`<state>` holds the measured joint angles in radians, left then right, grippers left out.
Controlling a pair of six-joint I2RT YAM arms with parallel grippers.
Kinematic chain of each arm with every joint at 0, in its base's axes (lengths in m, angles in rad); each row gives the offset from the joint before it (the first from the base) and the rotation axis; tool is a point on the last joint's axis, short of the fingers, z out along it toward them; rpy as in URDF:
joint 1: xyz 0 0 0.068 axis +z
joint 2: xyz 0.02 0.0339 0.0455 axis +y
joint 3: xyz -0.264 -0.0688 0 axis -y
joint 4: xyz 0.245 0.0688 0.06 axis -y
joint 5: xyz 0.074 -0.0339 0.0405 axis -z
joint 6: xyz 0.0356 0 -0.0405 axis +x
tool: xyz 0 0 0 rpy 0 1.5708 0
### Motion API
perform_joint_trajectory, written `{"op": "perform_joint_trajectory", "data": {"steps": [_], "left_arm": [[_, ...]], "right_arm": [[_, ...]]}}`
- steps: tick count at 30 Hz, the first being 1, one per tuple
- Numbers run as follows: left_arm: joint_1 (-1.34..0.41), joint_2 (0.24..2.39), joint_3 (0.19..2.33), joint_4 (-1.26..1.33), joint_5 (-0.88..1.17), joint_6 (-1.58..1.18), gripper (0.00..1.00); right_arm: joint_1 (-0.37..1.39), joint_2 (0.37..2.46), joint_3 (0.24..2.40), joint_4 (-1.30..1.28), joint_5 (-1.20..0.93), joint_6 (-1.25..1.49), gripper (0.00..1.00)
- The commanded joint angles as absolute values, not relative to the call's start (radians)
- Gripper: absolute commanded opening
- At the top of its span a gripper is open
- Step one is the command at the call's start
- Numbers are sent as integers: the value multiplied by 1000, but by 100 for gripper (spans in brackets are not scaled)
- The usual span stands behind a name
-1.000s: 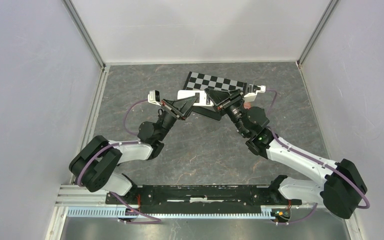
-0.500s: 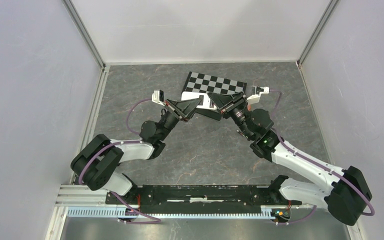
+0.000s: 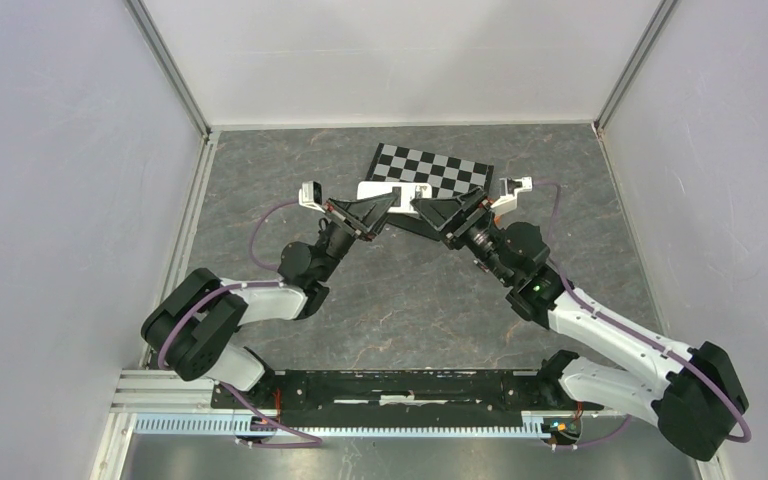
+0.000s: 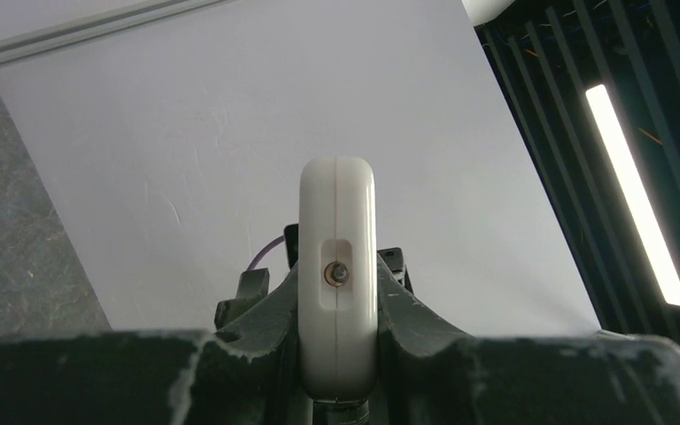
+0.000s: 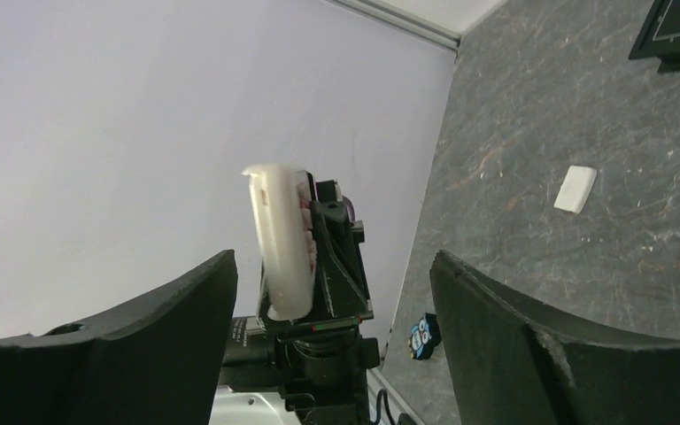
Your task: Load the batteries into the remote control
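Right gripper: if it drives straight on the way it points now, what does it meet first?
Probably the white remote, which sits ahead, framed by the open right gripper in its wrist view and clamped in the left gripper. The gap to it is unclear.

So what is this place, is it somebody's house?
Not a house, most likely a robot test lab. Plain white walls box in a grey table, a left arm and right arm are bolted to a rail at its edge, and a checkerboard lies on it.
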<state>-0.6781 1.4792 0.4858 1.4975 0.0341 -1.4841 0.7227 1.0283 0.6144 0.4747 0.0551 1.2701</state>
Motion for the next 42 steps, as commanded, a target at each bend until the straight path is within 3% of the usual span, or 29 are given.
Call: {"op": "perform_joint_trajectory", "data": {"steps": [1, 4, 11, 17, 28, 35, 37, 40, 42], "left_arm": [[-675, 1470, 472, 1557, 23, -1462, 2], [-675, 1471, 465, 1557, 30, -1462, 2], [-676, 1454, 475, 1557, 67, -1425, 2], [-676, 1461, 476, 1557, 78, -1427, 2], [-677, 1464, 487, 1557, 82, -1422, 2], [-677, 1462, 490, 1557, 84, -1408, 2], [-676, 1460, 491, 1557, 87, -1401, 2], [-677, 1457, 484, 1557, 91, -1391, 2], [-676, 1455, 472, 1557, 92, -1382, 2]], "right_arm": [[707, 1003, 611, 576, 26, 1216, 85], [695, 1013, 617, 600, 16, 1204, 84], [676, 1035, 651, 566, 25, 1176, 66], [672, 1055, 621, 664, 15, 1189, 61], [669, 1079, 600, 665, 3, 1205, 18], [667, 1096, 594, 632, -70, 1196, 9], [667, 1106, 608, 596, -83, 1171, 14], [662, 1103, 618, 584, -92, 1131, 48], [648, 1090, 622, 584, -101, 1108, 64]]}}
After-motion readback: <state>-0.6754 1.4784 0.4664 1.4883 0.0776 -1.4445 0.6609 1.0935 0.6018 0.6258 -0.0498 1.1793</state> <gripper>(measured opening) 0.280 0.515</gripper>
